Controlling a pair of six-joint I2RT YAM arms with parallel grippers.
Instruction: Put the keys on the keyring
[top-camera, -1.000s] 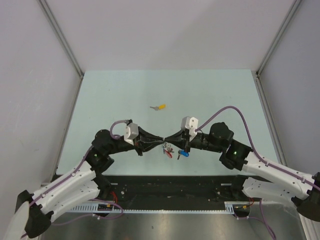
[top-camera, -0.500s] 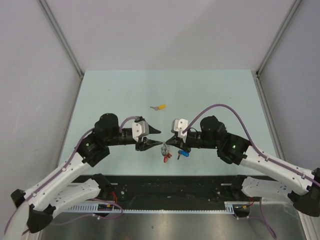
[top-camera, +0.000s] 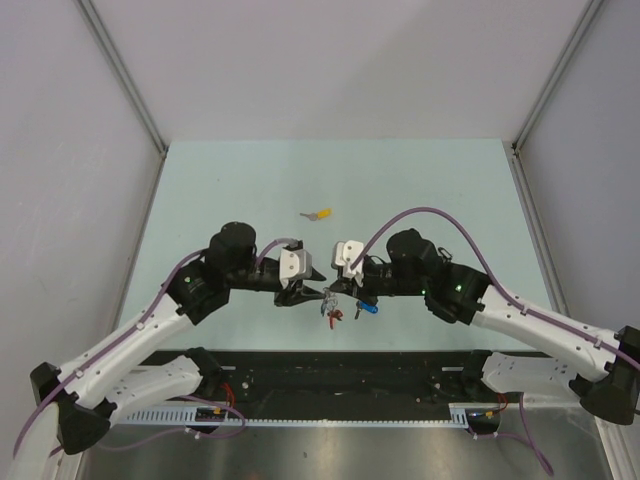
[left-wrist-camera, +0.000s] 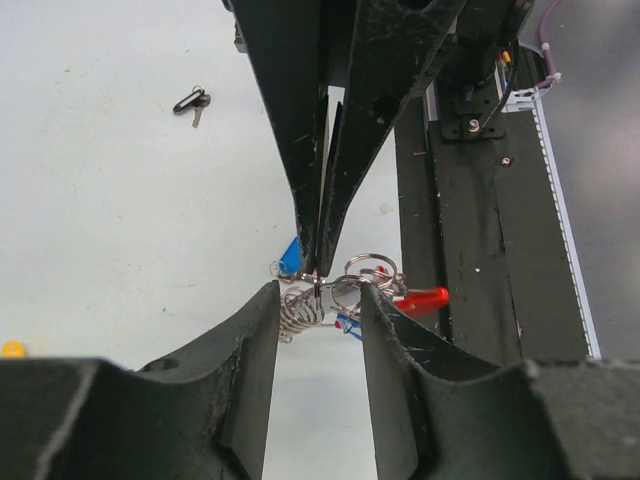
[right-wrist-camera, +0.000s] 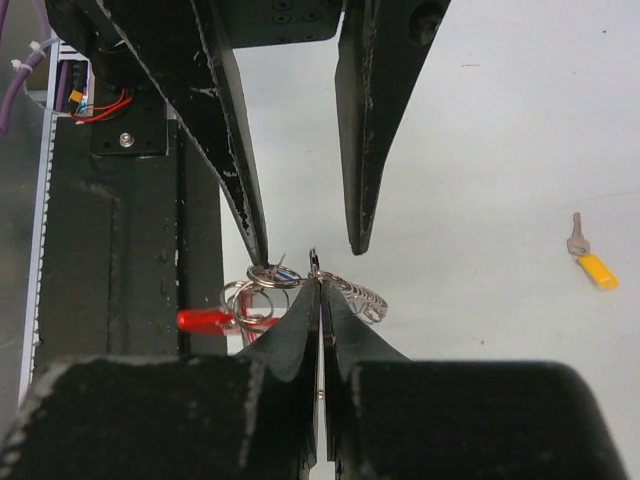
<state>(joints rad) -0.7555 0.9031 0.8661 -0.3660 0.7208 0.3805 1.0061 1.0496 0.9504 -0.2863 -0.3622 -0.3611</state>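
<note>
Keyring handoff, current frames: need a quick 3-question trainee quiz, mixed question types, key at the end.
1. True or false: the left gripper has its jaws open.
2. Which key lies alone on the table, apart from both grippers? A. blue-capped key B. yellow-capped key C. red-capped key
3. Fill in: the ___ gripper is pinched shut on the keyring.

Key: 1 true. 2 B. 3 right: both wrist views show the right gripper closed on it.
</note>
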